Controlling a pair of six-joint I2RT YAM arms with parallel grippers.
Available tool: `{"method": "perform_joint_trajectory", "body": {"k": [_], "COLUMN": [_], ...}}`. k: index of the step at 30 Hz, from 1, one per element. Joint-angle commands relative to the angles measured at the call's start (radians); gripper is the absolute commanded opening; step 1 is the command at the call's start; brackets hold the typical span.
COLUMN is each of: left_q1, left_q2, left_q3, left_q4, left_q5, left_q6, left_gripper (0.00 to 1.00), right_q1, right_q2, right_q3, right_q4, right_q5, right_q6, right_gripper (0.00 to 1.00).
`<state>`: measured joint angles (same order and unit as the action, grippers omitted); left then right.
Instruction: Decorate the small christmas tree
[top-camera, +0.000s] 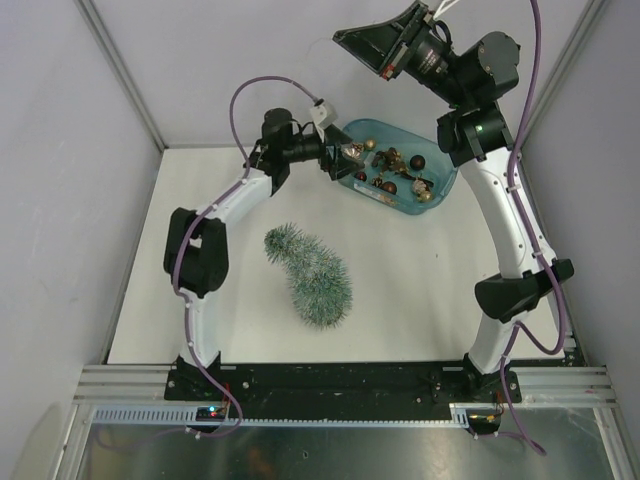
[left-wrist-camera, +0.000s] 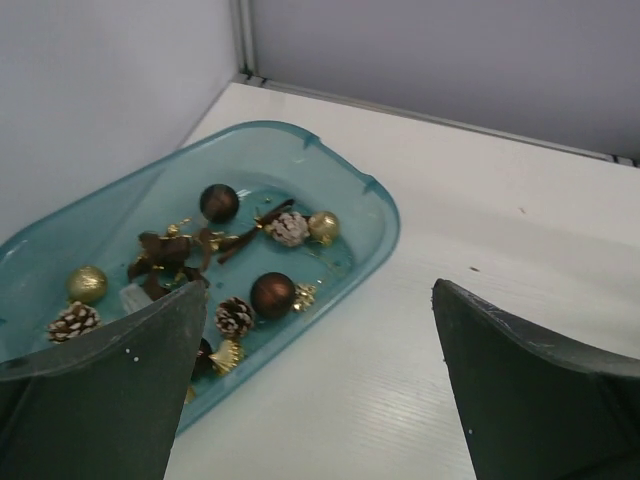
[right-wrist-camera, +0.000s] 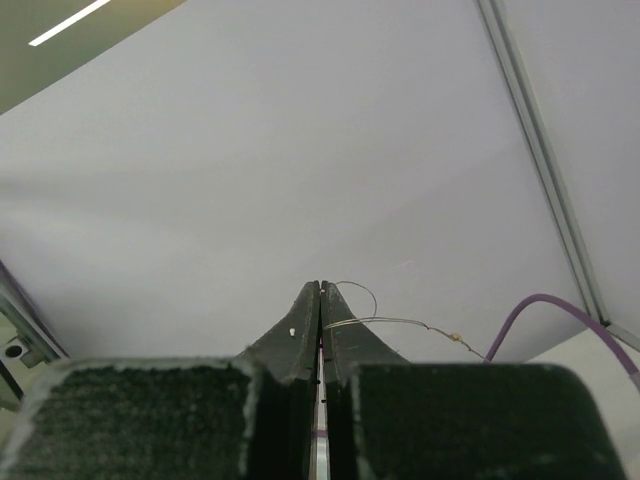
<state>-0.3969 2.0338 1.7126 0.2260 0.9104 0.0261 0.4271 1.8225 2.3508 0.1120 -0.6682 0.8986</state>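
Top external: I see the small christmas tree (top-camera: 312, 275) mid-table, teal tray (top-camera: 446, 186) at 1 o'clock. Left pincer (top-camera: 338, 160) gapes wide, empty, at the tray; right pincer (right-wrist-camera: 320, 288) clamped shut, raised.

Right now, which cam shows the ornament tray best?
Left wrist: the tray fills the left of the frame, ornaments individually distinct. Top external shows it small and far off. Right wrist shows only wall, no tray.

The left gripper (left-wrist-camera: 315, 295) is held wide open, reached forward and about level. The right gripper (right-wrist-camera: 320, 290) is raised high, its jaws pressed together.
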Motion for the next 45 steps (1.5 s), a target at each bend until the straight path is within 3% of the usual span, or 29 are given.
{"method": "perform_joint_trajectory", "body": {"k": [1, 9, 12, 17, 21, 24, 26, 33, 38, 45], "left_q1": [0.015, -0.010, -0.023, -0.033, -0.031, -0.031, -0.028, 0.018, 0.078, 0.129], "left_q2": [0.070, 0.160, 0.216, 0.294, 0.318, 0.302, 0.277, 0.161, 0.073, -0.099], "left_q3": [0.087, 0.139, 0.223, 0.340, 0.366, 0.343, 0.309, 0.304, 0.374, 0.324], "left_q4": [0.142, 0.294, 0.300, 0.302, 0.302, 0.303, 0.302, 0.302, 0.302, 0.302], "left_q5": [-0.036, -0.085, -0.013, 0.004, 0.116, 0.140, 0.128, 0.051, 0.068, 0.107], "left_q6": [-0.078, -0.107, -0.097, -0.106, -0.102, -0.097, -0.074, -0.050, -0.088, -0.169], "left_gripper": [1.00, 0.99, 0.90, 0.63, 0.41, 0.10, 0.03, 0.00, 0.00, 0.00], "right_q1": [0.008, 0.003, 0.003, -0.002, -0.009, -0.018, -0.025, -0.055, -0.079, -0.115], "right_q2": [-0.063, -0.096, -0.091, -0.086, -0.097, -0.111, -0.121, -0.203, -0.329, -0.460], "right_q3": [-0.014, -0.066, -0.073, -0.087, -0.105, -0.118, -0.125, -0.171, -0.303, -0.484], "right_q4": [0.076, 0.122, 0.139, 0.148, 0.156, 0.157, 0.154, 0.109, 0.079, 0.068], "right_q5": [-0.052, -0.079, -0.091, -0.102, -0.105, -0.106, -0.103, -0.085, -0.039, 0.006], "right_q6": [0.016, 0.025, 0.039, 0.046, 0.045, 0.043, 0.040, -0.018, -0.085, -0.109], "right_gripper": [0.00, 0.00, 0.00, 0.00, 0.00, 0.00, 0.00, 0.00, 0.00, 0.00]}}
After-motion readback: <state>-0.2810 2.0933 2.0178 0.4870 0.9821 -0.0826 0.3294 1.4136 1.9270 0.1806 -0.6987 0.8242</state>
